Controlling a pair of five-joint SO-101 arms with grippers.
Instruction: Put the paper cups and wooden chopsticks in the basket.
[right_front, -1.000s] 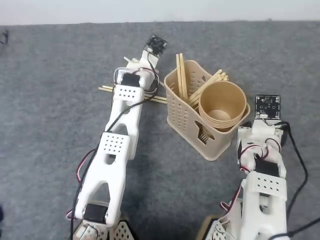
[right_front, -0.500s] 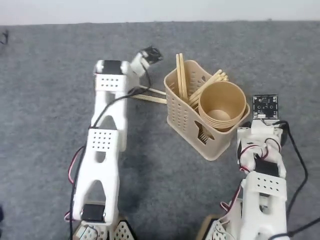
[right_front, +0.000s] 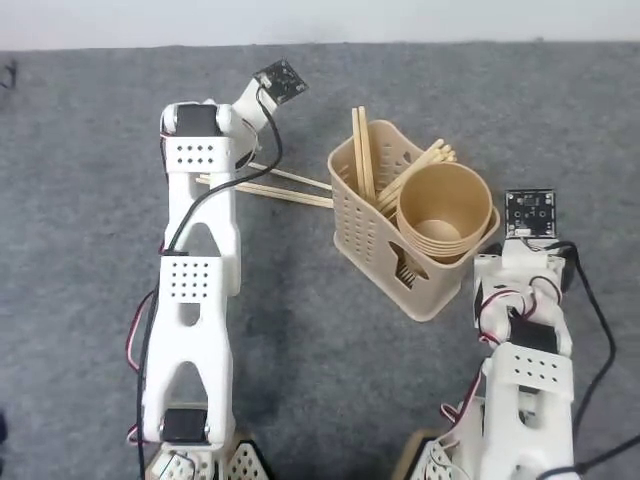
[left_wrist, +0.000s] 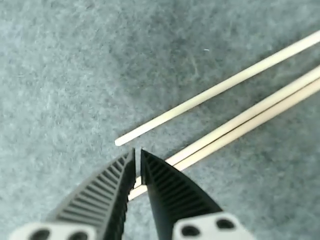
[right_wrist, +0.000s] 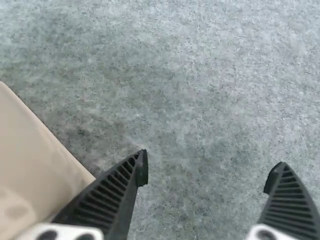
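Wooden chopsticks (left_wrist: 240, 122) lie on grey carpet (left_wrist: 75, 75) beneath the closed left hand (left_wrist: 138, 152)

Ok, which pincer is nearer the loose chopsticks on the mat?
Left. The left pincer hangs right over the ends of the loose chopsticks; the right pincer is beside the basket, on its far side from them.

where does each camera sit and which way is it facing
High view: fixed overhead, looking down on the grey mat, basket, paper cups and loose chopsticks; the left arm and right arm show.
Left wrist view: on the left arm's wrist, facing down at the chopsticks on the mat; its own jaws show, almost closed.
Right wrist view: on the right arm's wrist, facing down at mat beside the basket wall; its open jaws show.
Shared: high and left wrist views both show the loose chopsticks; high and right wrist, the basket.
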